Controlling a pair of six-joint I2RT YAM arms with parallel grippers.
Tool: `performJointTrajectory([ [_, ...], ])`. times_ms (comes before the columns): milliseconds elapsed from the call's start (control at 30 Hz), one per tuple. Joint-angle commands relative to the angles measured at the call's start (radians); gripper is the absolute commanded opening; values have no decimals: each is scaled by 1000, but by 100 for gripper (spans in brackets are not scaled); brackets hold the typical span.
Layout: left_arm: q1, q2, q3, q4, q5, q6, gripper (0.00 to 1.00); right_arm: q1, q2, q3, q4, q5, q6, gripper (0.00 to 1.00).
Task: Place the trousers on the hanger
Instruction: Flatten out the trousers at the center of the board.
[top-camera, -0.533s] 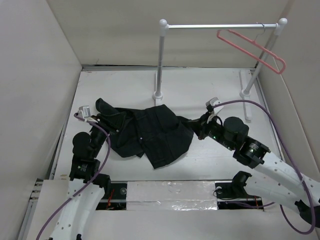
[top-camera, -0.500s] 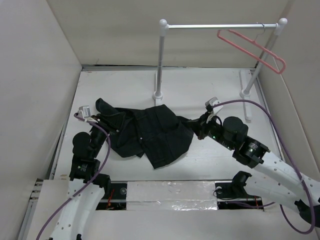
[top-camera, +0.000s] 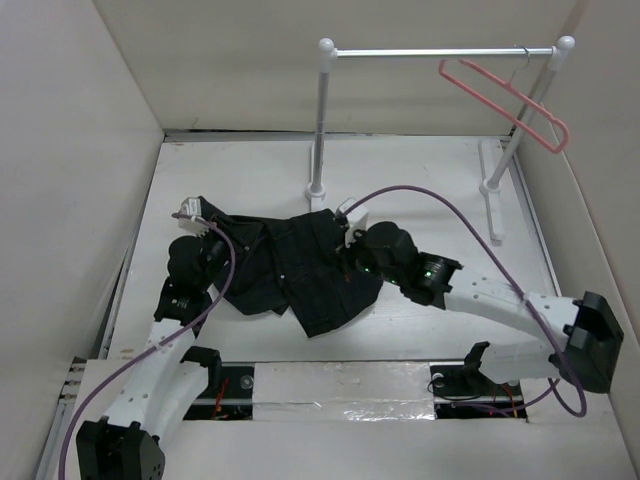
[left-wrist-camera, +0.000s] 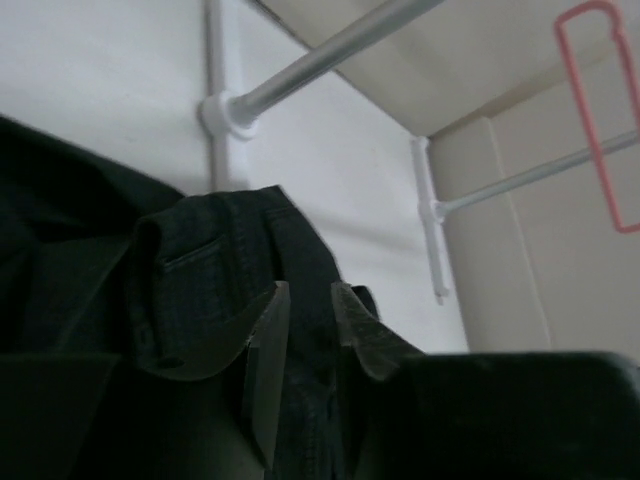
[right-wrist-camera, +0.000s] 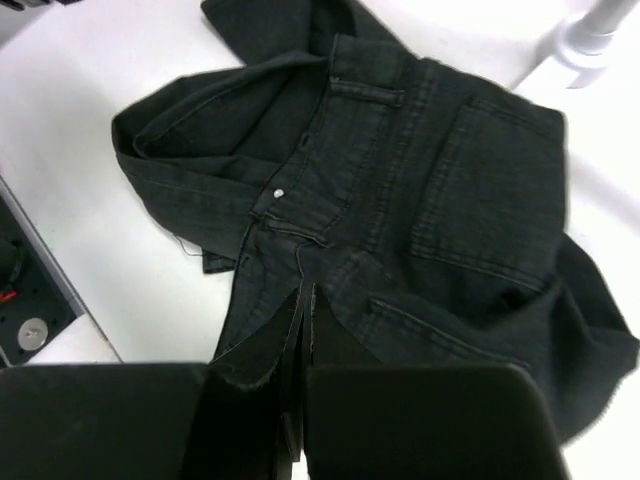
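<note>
Right claw (top-camera: 350, 262) moved onto crumpled black trousers (top-camera: 300, 265)

You've got one pair of trousers (top-camera: 300, 270), one hanger (top-camera: 510, 105), one white rail (top-camera: 440, 52) on two posts, two arms, two grippers: left gripper (top-camera: 205, 232), right gripper (top-camera: 350, 240).

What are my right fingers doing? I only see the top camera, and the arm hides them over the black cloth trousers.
Observer: On the right wrist camera, the right gripper is shut, its tips at the fly seam of the black soft-fabric trousers. I can't tell if it pinches cloth.
Operator: And the left fingers?
Observer: The left gripper is open a little, with a raised trouser fold just past its tips.
Operator: Is there a button?
Observer: Yes, a small silver button at the waistband.
</note>
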Motion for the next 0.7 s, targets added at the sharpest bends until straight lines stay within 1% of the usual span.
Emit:
performJointTrajectory([
  [0, 2, -86, -34, -53, -124, 14, 23, 33, 106, 83, 106, 46, -22, 0],
  [33, 2, -111, -52, -83, -198, 17, 27, 48, 135, 99, 126, 57, -22, 4],
  [67, 2, -139, -63, -143, -233, 15, 32, 57, 167, 114, 140, 65, -25, 9],
  [100, 2, -192, -74, -169, -267, 11, 39, 57, 234, 155, 149, 76, -29, 24],
  [133, 2, -213, -100, -189, -343, 3, 41, 57, 270, 181, 160, 77, -34, 31],
  [167, 2, -232, -114, -223, -370, -8, 44, 57, 308, 209, 161, 80, -37, 39],
  [200, 2, -258, -126, -239, -392, -32, 48, 66, 345, 273, 158, 99, -41, 51],
  [233, 2, -262, -141, -252, -418, -40, 49, 66, 418, 310, 143, 112, -45, 56],
  [267, 2, -263, -146, -284, -428, -45, 49, 66, 453, 342, 138, 125, -46, 61],
  [367, 2, -257, -181, -300, -467, -74, 50, 66, 580, 464, 141, 177, -71, 69],
  [400, 2, -256, -192, -300, -471, -84, 51, 66, 611, 497, 132, 209, -81, 70],
  [433, 2, -254, -209, -300, -473, -98, 52, 66, 643, 569, 105, 227, -84, 70],
  [467, 2, -253, -213, -300, -476, -97, 53, 66, 701, 600, 97, 243, -92, 70],
  [567, 2, -236, -236, -295, -464, -88, 55, 66, 804, 712, 66, 278, -107, 70],
  [667, 2, -205, -236, -276, -436, -57, 55, 66, 862, 787, 26, 307, -109, 70],
])
